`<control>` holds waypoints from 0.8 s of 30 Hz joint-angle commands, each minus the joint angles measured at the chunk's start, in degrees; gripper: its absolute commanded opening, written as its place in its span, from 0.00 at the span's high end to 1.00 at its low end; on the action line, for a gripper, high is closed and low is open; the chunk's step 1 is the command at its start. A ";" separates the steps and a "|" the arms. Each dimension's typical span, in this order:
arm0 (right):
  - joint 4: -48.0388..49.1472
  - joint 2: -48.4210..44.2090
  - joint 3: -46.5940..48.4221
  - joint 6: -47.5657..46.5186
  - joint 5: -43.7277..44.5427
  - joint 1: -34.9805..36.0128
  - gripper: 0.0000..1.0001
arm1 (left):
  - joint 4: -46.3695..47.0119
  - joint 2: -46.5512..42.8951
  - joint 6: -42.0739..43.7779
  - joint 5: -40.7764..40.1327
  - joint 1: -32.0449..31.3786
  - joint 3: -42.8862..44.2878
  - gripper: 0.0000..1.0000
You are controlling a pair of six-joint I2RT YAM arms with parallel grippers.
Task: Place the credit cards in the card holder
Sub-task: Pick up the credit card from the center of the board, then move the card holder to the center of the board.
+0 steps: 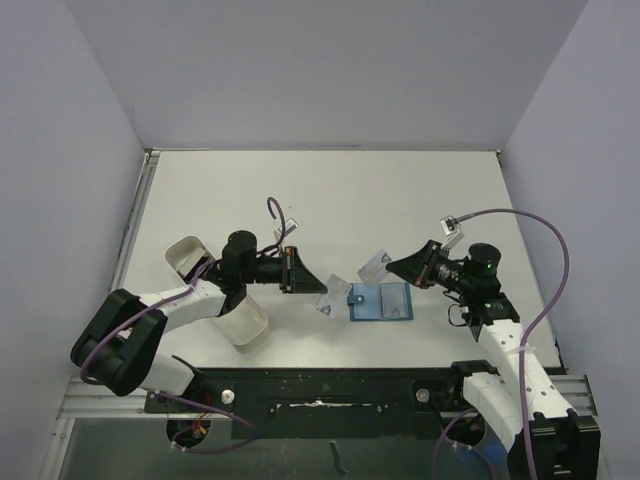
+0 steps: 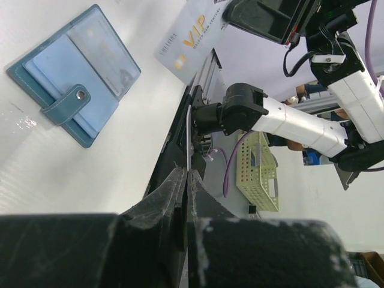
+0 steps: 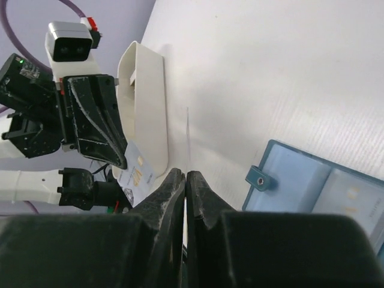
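Two cards pinched: left card point(image 1: 332, 297) in left tool point(image 1: 319, 290), right card point(image 1: 373, 267) in right tool point(image 1: 389, 267); card holder point(image 1: 383, 301) open.

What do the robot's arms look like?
Both the left arm and right arm have white shells with chunky black joints. Their jaws are black and pointy like wedges. A purple cable loops along each arm. A grey camera box sits on each wrist, and a green light glows on the right one.

Teal card holder point(image 1: 382, 301) open flat; two pale credit cards point(image 1: 333, 297) tilted nearby.
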 commanded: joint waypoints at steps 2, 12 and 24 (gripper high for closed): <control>-13.93 -1.45 5.47 -8.10 6.41 -0.91 1.00 | -1.84 -1.56 2.35 -3.04 0.11 1.65 1.00; -34.18 0.67 10.69 -14.40 34.56 -0.96 1.00 | 0.85 2.75 -5.17 -20.94 -6.46 2.99 1.00; -35.84 6.73 11.83 -10.13 51.95 2.13 1.00 | 10.73 19.87 -13.11 -28.26 -13.41 10.88 1.00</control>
